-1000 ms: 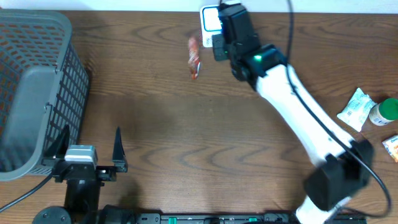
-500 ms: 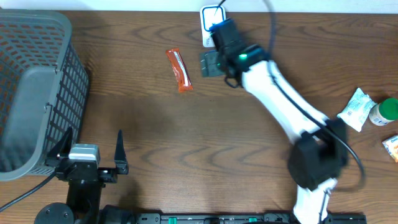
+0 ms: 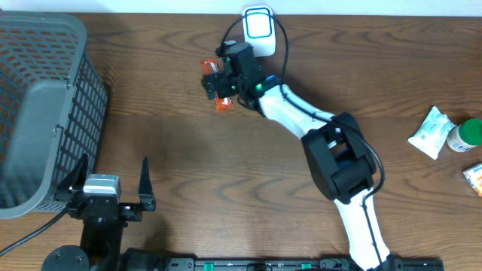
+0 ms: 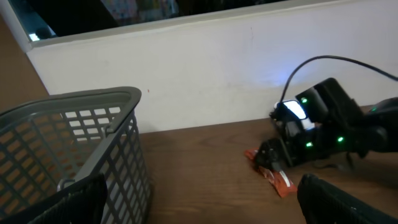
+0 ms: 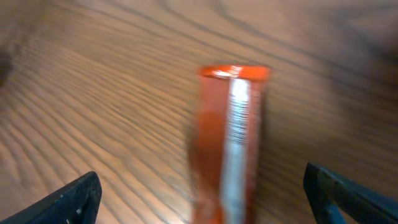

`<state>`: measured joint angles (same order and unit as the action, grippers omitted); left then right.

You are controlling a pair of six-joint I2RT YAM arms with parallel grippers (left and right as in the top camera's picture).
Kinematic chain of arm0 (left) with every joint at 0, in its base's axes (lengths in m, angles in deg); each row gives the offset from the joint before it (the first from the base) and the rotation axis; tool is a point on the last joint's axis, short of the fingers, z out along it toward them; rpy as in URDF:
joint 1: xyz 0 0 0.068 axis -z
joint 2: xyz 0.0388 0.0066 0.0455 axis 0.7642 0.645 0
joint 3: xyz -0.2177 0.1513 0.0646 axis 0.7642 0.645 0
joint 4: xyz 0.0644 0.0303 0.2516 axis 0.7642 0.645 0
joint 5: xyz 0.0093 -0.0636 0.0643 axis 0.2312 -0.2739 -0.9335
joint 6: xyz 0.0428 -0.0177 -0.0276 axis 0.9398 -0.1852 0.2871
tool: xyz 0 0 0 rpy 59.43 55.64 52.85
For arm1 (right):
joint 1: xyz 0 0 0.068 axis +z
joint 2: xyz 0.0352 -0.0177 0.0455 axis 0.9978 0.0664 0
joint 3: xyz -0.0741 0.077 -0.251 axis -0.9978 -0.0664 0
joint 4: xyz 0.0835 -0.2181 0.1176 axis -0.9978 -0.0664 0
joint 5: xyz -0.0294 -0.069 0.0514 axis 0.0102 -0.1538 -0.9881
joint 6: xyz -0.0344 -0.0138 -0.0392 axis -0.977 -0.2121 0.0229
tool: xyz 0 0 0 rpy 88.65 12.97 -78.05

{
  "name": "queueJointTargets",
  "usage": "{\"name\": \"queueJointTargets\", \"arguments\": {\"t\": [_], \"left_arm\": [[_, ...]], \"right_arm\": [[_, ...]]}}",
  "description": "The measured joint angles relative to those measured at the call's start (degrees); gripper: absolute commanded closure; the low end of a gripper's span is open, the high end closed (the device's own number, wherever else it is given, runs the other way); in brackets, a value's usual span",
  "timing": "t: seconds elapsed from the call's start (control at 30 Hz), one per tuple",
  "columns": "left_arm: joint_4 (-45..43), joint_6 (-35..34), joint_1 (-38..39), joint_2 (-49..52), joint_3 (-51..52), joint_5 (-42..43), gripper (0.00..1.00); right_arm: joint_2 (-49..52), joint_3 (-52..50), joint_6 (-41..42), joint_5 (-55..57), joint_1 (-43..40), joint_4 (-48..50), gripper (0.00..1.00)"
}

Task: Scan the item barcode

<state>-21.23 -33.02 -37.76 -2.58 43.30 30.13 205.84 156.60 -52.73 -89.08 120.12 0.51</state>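
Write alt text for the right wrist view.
An orange packet with a silvery seam down its middle lies lengthwise on the brown wooden table, the whole picture blurred. The right gripper has its jaws open, their dark tips showing in the two bottom corners, one on each side of the packet.

The overhead view looks straight down on the table point(image 3: 188, 188) from high up, with the basket point(image 3: 45, 98) at left. The left wrist view sits well above the table near the front edge, facing the back wall point(image 4: 205, 81) — basket close by, packet point(image 4: 277, 179) far off. The right wrist view looks down at close range, blurred, on that same packet — which, with the table, all three views share.
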Motion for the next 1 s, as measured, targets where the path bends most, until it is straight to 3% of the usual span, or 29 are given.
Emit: {"name": "queueJointTargets", "arguments": {"t": [0.1, 0.2, 0.23, 0.33, 0.37, 0.53, 0.7, 0.9, 1.0], "left_arm": [[0.00, 0.00, 0.00, 0.00, 0.00, 0.00, 0.02], [0.09, -0.02, 0.00, 0.00, 0.00, 0.00, 0.02], [0.37, 0.00, 0.00, 0.00, 0.00, 0.00, 0.02], [1.29, -0.02, 0.00, 0.00, 0.00, 0.00, 0.02], [1.64, 0.00, 0.00, 0.00, 0.00, 0.00, 0.02], [4.02, -0.02, 0.00, 0.00, 0.00, 0.02, 0.02], [10.51, -0.02, -0.02, 0.00, 0.07, -0.07, 0.02], [14.05, -0.07, -0.02, 0.00, 0.15, 0.28, 0.02], [14.60, -0.04, -0.02, 0.00, 0.15, 0.28, 0.02]], "right_arm": [[2.08, 0.37, 1.44, 1.68, 1.77, 1.92, 0.04], [4.96, 0.55, 1.99, 5.29, 3.04, 2.95, 0.15], [5.18, 1.11, 2.25, 5.90, 3.08, 2.78, 0.26], [5.22, 1.22, 2.86, 8.57, 2.93, 1.36, 0.84], [5.22, 1.27, 2.93, 9.44, 2.86, 0.68, 0.97], [3.76, 2.49, 3.69, 11.15, 1.40, -8.76, 0.99], [-3.32, 1.60, 3.80, 13.55, -2.54, -30.23, 0.99], [-18.97, 1.64, 7.80, 30.71, -17.84, -60.89, 0.99], [-20.15, 0.09, 8.87, 35.30, -26.77, -61.61, 0.99]]}}
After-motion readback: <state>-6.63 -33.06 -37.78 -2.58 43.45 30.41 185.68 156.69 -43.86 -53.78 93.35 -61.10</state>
